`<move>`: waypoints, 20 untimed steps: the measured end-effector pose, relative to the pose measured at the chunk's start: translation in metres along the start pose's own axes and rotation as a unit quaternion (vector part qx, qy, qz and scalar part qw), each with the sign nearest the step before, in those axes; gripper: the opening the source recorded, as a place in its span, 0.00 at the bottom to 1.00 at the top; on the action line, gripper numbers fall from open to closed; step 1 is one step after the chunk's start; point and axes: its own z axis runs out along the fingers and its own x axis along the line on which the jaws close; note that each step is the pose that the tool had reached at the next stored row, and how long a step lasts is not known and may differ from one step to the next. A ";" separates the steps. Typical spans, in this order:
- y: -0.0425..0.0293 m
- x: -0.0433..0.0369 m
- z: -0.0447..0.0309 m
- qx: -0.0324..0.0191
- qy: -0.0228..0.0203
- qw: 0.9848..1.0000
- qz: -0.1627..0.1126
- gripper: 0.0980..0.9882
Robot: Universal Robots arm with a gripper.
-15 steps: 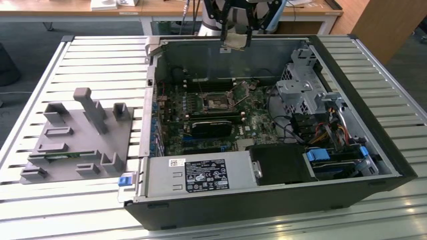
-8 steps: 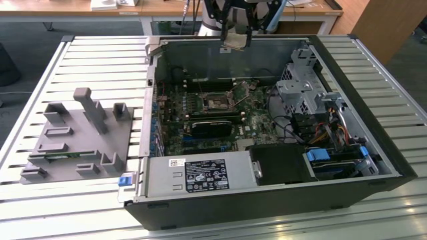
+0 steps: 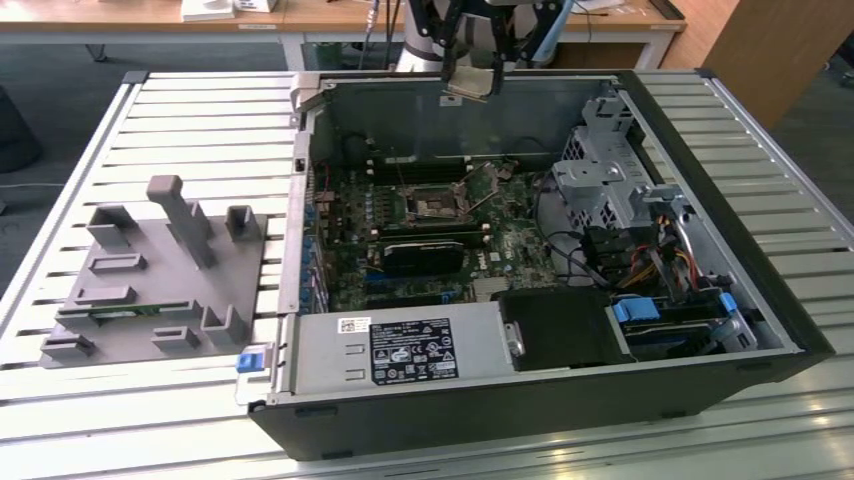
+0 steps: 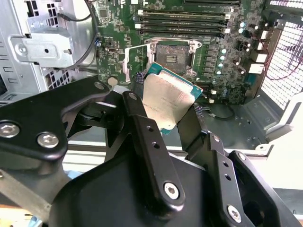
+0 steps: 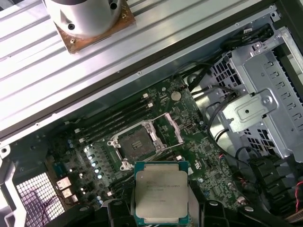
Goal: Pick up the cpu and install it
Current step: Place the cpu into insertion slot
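Note:
The cpu [image 4: 166, 100], a small square chip with a shiny silver top and a thin teal rim, sits clamped between my gripper's [image 4: 163, 111] two black fingers [image 4: 142, 127]. The first wrist view shows the cpu [image 5: 161, 191] flat-on, held in the air above the motherboard. In the exterior view my gripper [image 3: 470, 85] hangs with the chip over the far wall of the open computer case [image 3: 721, 130]. The motherboard's open socket [image 3: 434, 206] lies below and nearer the camera, its frame lifted; both wrist views show the socket [image 5: 134, 143] [image 4: 171, 55] bare.
A grey plastic fixture [image 3: 150, 275] with slots stands on the slatted table [image 3: 200, 110] at the exterior view's left. Inside the case are a metal drive cage [image 3: 607, 170], cables [image 3: 654, 265] and a power supply [image 3: 400, 350] along the near side.

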 end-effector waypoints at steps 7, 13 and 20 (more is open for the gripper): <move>0.0000 0.0000 0.0000 0.000 -0.001 1.000 0.014 0.49; 0.0000 0.0000 0.0001 0.000 -0.002 1.000 0.025 0.49; 0.0000 0.0000 0.0001 0.001 -0.003 0.999 0.040 0.49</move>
